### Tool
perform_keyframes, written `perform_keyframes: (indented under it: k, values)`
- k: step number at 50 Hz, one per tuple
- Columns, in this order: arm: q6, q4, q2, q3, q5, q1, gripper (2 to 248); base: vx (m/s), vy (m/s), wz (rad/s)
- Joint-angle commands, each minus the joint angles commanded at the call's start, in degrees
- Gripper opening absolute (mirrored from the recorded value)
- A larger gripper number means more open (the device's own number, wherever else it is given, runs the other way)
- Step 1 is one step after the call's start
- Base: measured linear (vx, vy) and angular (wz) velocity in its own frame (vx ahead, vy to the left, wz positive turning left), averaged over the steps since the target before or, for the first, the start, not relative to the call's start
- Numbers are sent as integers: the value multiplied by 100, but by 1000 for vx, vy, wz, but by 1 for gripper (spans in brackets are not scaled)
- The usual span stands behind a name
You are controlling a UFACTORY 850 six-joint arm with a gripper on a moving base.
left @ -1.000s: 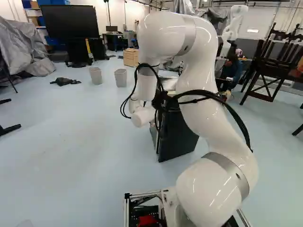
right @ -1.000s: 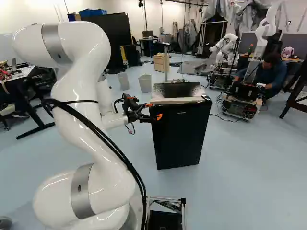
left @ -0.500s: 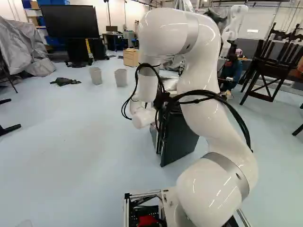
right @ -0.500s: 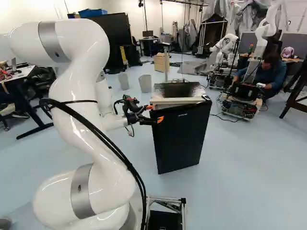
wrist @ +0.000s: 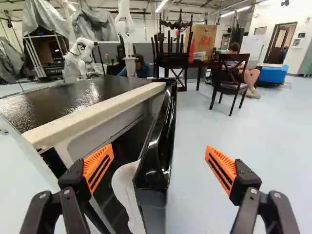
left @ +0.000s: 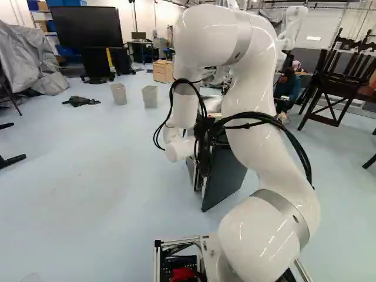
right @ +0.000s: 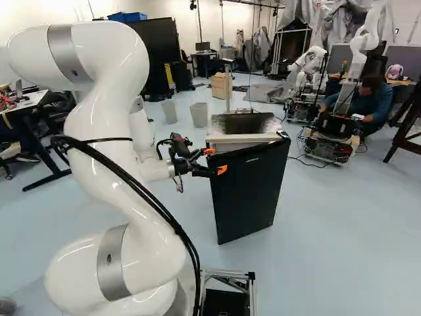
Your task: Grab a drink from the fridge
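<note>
In the right base view my gripper [right: 216, 160] is at the upper corner of the black fridge door [right: 248, 191]. The door stands ajar from the fridge body [right: 242, 124]. The wrist view shows the gripper [wrist: 158, 153] open, its orange pads wide apart on either side of the door's free edge [wrist: 155, 165]. One finger [wrist: 99, 165] is at the gap between body and door, the other [wrist: 222, 168] out beyond the door's front. Neither clearly grips it; contact is hard to tell. Behind the door the interior is dark, with a white liner showing; no drink is visible.
Two grey bins [left: 118, 94] and a wooden cabinet [left: 163, 71] stand beyond the fridge. Another robot [right: 309, 72] is at the back, near a person crouching by a wheeled base [right: 329, 141]. A dark table with chairs [left: 335, 82] is at the right.
The fridge door has swung further out from the body, its lower edge coming closer to my base. My arm has drawn back a little with it. The base has not moved.
</note>
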Motion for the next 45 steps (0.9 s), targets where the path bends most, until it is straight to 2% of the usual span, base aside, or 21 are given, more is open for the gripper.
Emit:
perform_keyframes:
  k: [45]
  values:
    - [0,755,256,595,0,-49,247,0,0,0]
